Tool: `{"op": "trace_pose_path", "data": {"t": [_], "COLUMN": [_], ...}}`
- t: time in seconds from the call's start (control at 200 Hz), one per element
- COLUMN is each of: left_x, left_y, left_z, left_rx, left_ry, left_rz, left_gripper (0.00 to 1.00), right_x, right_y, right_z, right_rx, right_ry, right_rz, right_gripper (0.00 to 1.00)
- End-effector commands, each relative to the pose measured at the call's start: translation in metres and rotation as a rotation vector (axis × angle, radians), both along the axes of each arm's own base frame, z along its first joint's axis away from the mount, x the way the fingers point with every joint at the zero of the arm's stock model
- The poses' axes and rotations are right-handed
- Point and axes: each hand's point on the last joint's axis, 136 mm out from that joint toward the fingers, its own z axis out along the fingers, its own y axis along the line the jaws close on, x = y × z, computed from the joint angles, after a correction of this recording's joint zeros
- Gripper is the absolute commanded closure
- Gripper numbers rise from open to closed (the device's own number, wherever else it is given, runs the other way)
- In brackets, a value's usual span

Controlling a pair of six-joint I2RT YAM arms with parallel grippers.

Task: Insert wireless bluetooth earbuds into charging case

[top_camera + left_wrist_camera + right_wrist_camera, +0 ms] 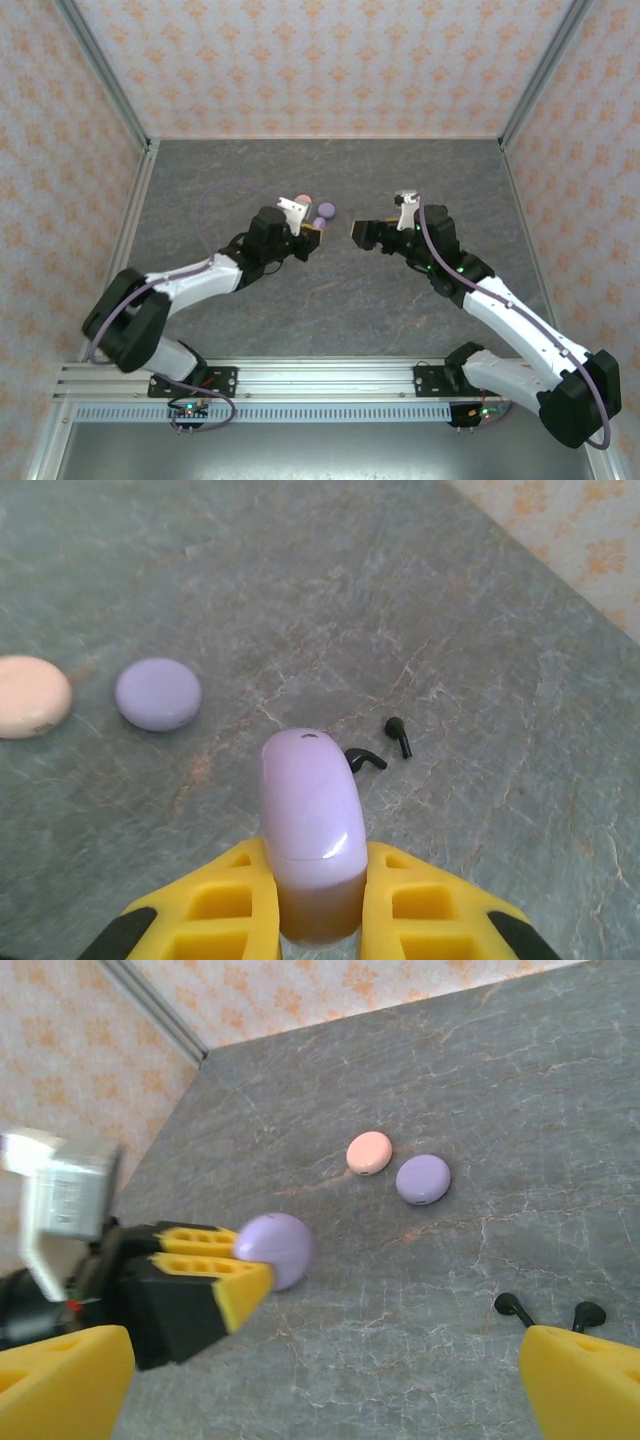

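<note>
- The left pincer (pixel 318 858) is clenched on a lilac case (pixel 312 805), gripping its lower end so the rounded body stands on edge and sticks out past the fingertips. My guess is that it is being presented as the receptacle for loading.
- The case's seam shows just above the fingers and the lid looks shut (I can't be certain from this angle), so it probably has to be opened before anything goes in.
- The right pincer (pixel 325 1345) is released, jaws wide with nothing between them. It faces the left one across a short gap, which suits a pick-up.
- Two black earbuds (pixel 382 746) lie loose on the bench (pixel 450 600), just beyond the held case and slightly to its right, near each other but apart.
- From the right wrist they peek over the tip of one finger (pixel 585 1385), off to the side of the open gap. There is no contact.
- A lilac puck (pixel 158 693) and a pink puck (pixel 30 696) sit side by side farther off.
</note>
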Motion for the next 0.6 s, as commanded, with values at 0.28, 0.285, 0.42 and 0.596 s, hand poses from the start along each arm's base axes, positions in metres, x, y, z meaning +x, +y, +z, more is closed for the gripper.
{"op": "trace_pose_path", "data": {"t": [0.28, 0.285, 0.42, 0.596], "left_x": [0.028, 0.028, 0.029, 0.032], "left_y": [-0.031, -0.031, -0.031, -0.018], "left_z": [-0.057, -0.058, -0.074, -0.093], "left_rx": [-0.114, -0.113, -0.098, -0.069], "left_ry": [0.355, 0.357, 0.404, 0.426], "left_rz": [0.062, 0.063, 0.070, 0.126], "left_gripper": [0.93, 0.93, 0.87, 0.75], "right_x": [0.014, 0.014, 0.015, 0.017], "right_y": [-0.022, -0.023, -0.022, -0.022], "right_z": [-0.010, -0.011, -0.013, -0.014], "right_rx": [0.163, 0.162, 0.165, 0.154], "right_ry": [0.088, 0.089, 0.093, 0.096], "right_rz": [-0.156, -0.158, -0.160, -0.159], "right_gripper": [0.01, 0.01, 0.01, 0.01]}}
